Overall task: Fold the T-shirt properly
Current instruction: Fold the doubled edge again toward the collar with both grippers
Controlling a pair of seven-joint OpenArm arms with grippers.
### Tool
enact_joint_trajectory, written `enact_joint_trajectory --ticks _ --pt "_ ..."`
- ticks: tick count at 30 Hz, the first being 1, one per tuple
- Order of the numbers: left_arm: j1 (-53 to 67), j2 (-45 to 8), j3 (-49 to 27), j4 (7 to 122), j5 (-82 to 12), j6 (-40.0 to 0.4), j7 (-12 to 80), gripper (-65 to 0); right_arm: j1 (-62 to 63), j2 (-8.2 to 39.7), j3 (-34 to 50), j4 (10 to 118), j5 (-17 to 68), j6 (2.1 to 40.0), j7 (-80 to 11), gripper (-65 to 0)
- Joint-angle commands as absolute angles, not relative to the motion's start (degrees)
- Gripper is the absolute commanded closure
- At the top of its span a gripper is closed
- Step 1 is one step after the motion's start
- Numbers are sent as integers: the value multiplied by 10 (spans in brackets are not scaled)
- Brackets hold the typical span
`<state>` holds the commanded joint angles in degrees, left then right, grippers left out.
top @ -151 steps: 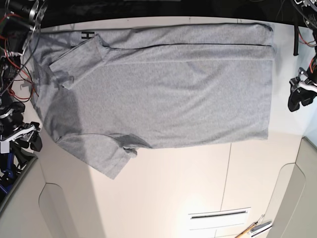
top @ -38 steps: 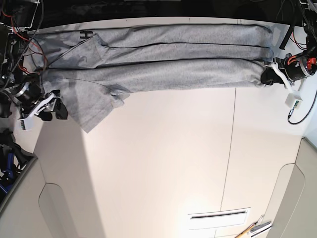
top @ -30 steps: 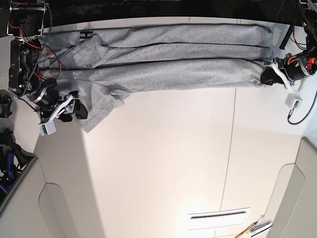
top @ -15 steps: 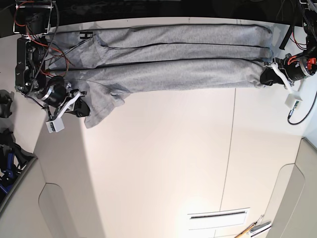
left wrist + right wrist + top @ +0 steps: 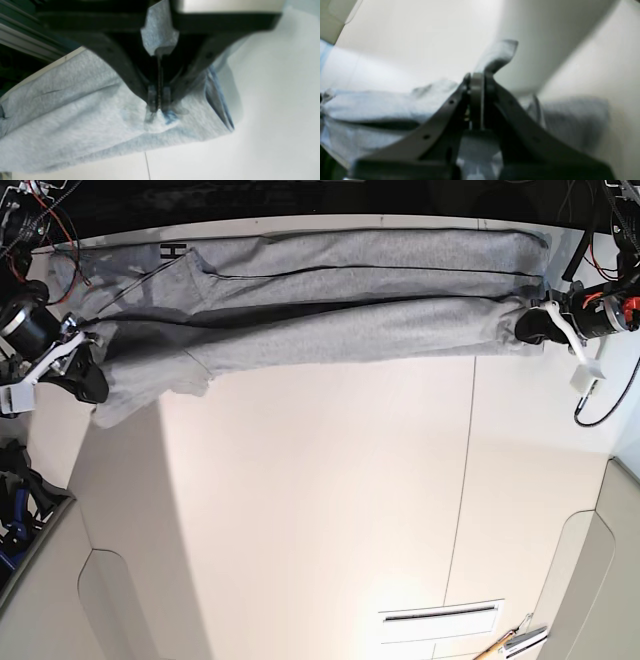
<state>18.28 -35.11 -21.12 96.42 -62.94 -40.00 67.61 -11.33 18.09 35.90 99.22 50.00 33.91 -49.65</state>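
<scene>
One grey T-shirt (image 5: 330, 300) folded lengthwise into a long band along the far edge of the pale surface (image 5: 330, 510), two grippers, left gripper (image 5: 158, 105) fingers clenched on its hem end, right gripper (image 5: 476, 83) fingers clenched on the sleeve end

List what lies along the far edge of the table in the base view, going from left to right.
Right pincer, shut on the shirt's sleeve end → black letter H printed on the fabric → the long folded body of the T-shirt → left pincer, shut on the shirt's other end.
</scene>
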Motion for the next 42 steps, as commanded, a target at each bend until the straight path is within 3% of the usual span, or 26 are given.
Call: enact_joint_trajectory --ticks 10,18,19,21,23,24,26,34,37,39,42 --pt "192 -351 -299 967 -776 -400 792 0 -198 181 393 1003 521 339 -500 0" --pt "261 -351 -320 1009 -799 -400 800 0 -230 150 392 998 507 339 -517 0" --pt "263 -351 -320 1009 -799 -400 800 0 -232 142 392 993 503 338 -516 -22" --pt "262 -351 -320 1009 -798 -400 800 -11 -235 133 393 974 501 337 -515 -233" --pt "262 -351 -320 1009 -793 -400 799 -128 -235 133 394 957 502 332 -514 -348" --pt "262 -351 -320 1009 -783 -400 793 -178 -235 133 397 955 505 332 -514 -352" --pt "262 -351 -320 1009 -780 -400 788 -221 -235 133 411 957 538 333 -515 -351" --pt "267 -350 -422 1009 -813 -400 789 -222 -235 133 489 1001 583 339 -539 -351" --pt "282 -349 -437 1009 -817 -400 789 -313 -235 133 493 1027 586 339 -540 -347" --pt "292 -339 -437 1009 -816 -400 781 -395 -235 133 492 1041 590 339 -540 -271" --pt "297 -307 -437 1008 -803 -400 767 -410 -235 131 492 1043 596 339 -540 0"
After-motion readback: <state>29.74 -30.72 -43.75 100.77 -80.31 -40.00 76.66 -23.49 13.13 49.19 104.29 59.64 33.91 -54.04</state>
